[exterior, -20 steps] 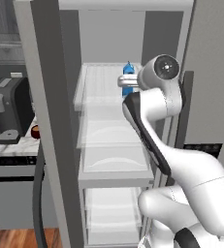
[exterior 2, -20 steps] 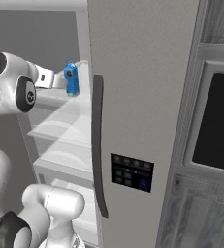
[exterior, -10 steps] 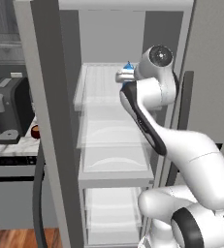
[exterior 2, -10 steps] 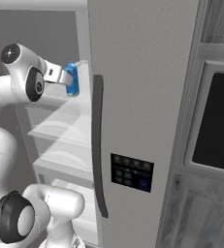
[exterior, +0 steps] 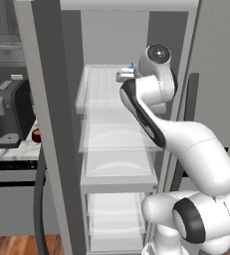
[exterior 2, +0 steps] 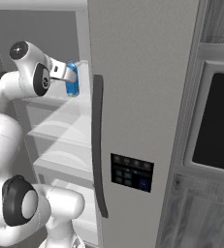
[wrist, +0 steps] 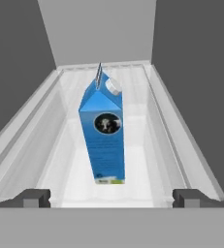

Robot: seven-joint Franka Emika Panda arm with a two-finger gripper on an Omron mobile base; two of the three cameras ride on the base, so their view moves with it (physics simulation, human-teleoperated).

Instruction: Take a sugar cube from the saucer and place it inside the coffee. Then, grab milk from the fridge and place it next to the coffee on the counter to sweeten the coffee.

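Observation:
The fridge [exterior 2: 142, 72] stands open with my arm reaching into its top shelf. There the milk [wrist: 104, 140], a blue carton with a white cap, stands upright in a white shelf tray [wrist: 152, 184]. My gripper [wrist: 111, 197] is open, its fingertips [wrist: 33, 197] wide apart just short of the carton, nothing between them. From the right base view the milk [exterior 2: 72, 80] sits directly in front of the gripper [exterior 2: 62, 72]. In the left base view the hand [exterior: 125, 75] hides most of the milk [exterior: 131, 65]. The coffee [exterior: 36, 135] stands on the counter [exterior: 12, 149].
A black coffee machine [exterior: 7, 114] stands on the counter left of the fridge. The closed fridge door carries a dark curved handle [exterior 2: 99, 145] and a dispenser panel [exterior 2: 130, 172]. A dark built-in oven [exterior 2: 215, 126] is to the right. Lower fridge shelves [exterior: 116, 169] lie below my arm.
My arm has stretched further into the top shelf, bringing the hand closer to the milk. The jaws have stayed open and the carton has not moved.

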